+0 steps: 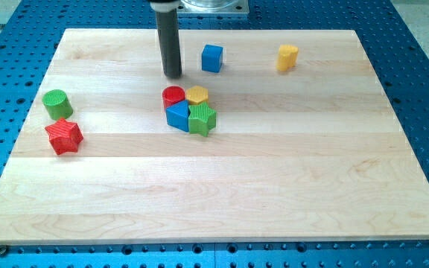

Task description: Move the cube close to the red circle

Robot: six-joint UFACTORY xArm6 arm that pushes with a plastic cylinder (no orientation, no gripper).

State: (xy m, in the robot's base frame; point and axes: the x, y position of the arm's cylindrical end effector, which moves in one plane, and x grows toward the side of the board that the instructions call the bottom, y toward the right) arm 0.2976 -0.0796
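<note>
A blue cube (pixel 212 58) sits near the view's top, a little left of the middle. A red circle block (pixel 173 95) sits below and left of it, in a tight cluster with a yellow hexagon block (pixel 196 94), a blue triangular block (pixel 177 115) and a green star block (pixel 202 119). My tip (pixel 173 75) is at the end of the dark rod, left of the blue cube and just above the red circle, touching neither.
A yellow block (pixel 287 56) sits at the view's top right. A green cylinder (pixel 56 103) and a red star block (pixel 65 136) sit at the view's left. The wooden board (pixel 222 193) lies on a blue perforated table.
</note>
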